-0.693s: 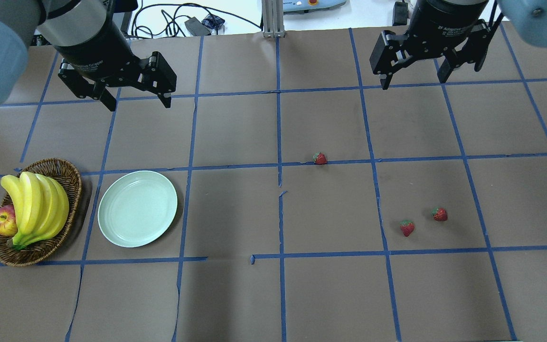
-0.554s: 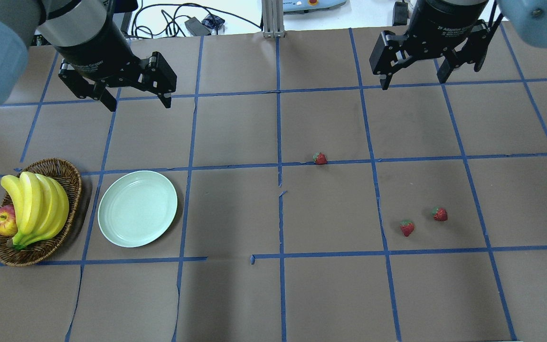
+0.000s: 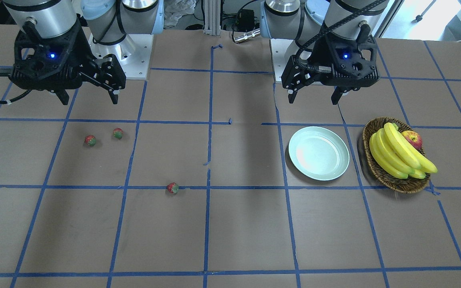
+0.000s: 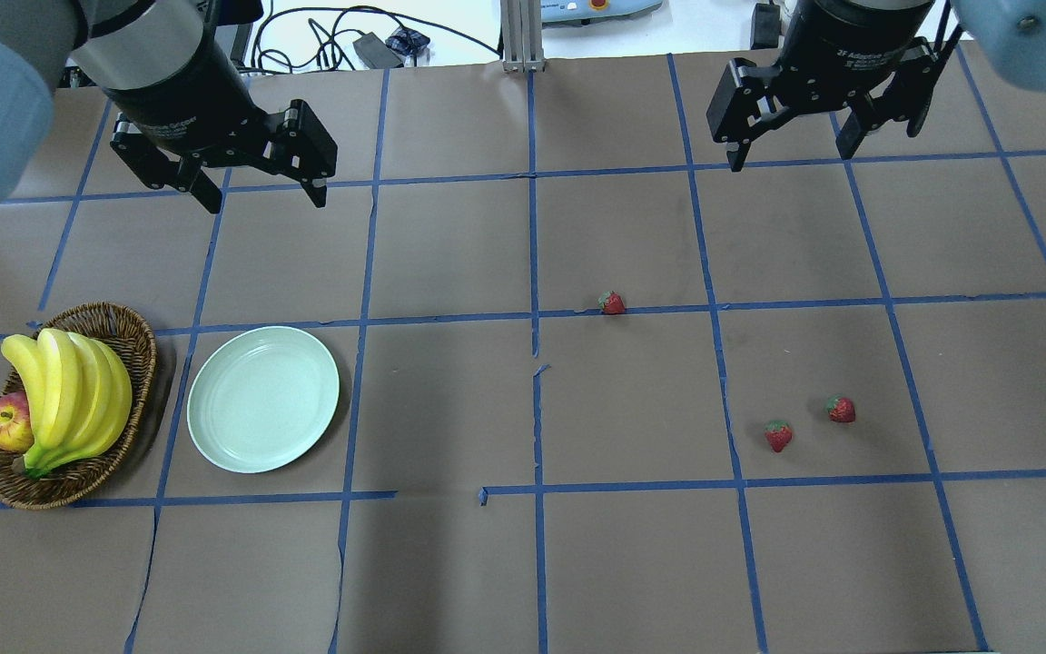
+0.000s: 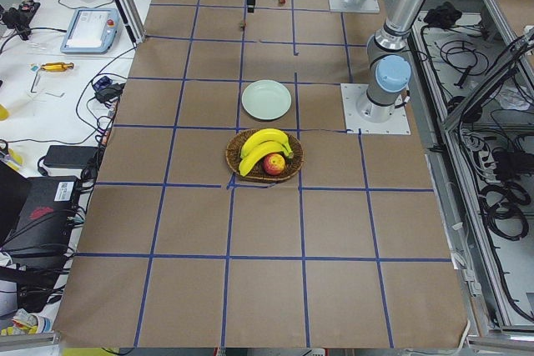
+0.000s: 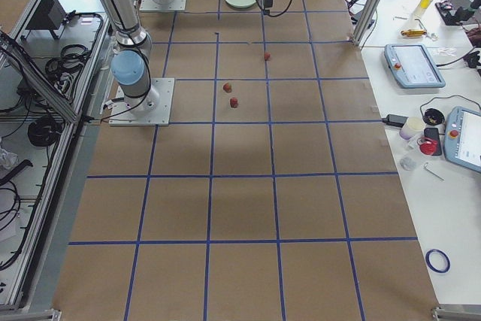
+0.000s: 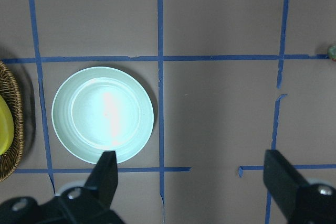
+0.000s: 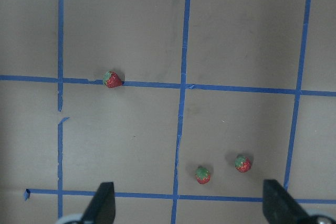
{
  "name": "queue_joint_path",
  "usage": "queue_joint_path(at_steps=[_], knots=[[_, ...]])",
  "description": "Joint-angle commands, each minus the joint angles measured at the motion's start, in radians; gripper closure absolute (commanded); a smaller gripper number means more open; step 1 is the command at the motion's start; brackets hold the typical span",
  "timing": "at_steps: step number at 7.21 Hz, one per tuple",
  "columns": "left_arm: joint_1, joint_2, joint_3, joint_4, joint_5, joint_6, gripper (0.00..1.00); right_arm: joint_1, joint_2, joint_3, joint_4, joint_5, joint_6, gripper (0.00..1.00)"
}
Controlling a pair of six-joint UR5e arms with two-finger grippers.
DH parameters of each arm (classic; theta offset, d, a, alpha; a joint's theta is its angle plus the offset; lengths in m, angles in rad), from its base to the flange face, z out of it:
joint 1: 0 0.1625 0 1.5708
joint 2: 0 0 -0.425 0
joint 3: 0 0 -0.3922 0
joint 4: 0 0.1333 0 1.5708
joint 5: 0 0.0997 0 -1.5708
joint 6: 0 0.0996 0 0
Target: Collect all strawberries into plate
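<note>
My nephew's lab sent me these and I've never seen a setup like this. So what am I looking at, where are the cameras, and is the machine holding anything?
These are two robot arms at a table covered in brown paper with blue tape lines. Each arm ends in a black two-finger claw: the left gripper and the right gripper. Both are open, above the table, and hold nothing.

One picture looks down from behind the robot. One faces it from across the table, so the sides swap. Two look along the table from its ends, and two come from cameras on the wrists.

On the table lie three small red strawberries with green caps. There is also an empty round pale-green plate. Beside it, a brown wicker basket holds yellow bananas and a red-yellow apple.
</note>
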Motion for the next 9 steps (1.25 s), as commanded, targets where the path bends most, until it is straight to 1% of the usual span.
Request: queue_joint_path(at_steps=[1, 4, 5, 9], knots=[[0.0, -0.001, 0.003, 0.0, 0.001, 0.0, 0.0, 0.001, 0.001, 0.0, 0.0, 0.0, 0.0, 0.0], [0.001, -0.003, 0.004, 0.009, 0.008, -0.002, 0.0, 0.001, 0.001, 0.0, 0.001, 0.0, 0.0, 0.0], [0.001, -0.009, 0.001, 0.053, 0.009, -0.011, 0.0, -0.001, 0.001, 0.0, 0.001, 0.0, 0.0, 0.0], [0.001, -0.011, -0.002, 0.054, 0.008, -0.021, 0.0, -0.001, 0.008, 0.013, 0.0, -0.002, -0.002, 0.0]])
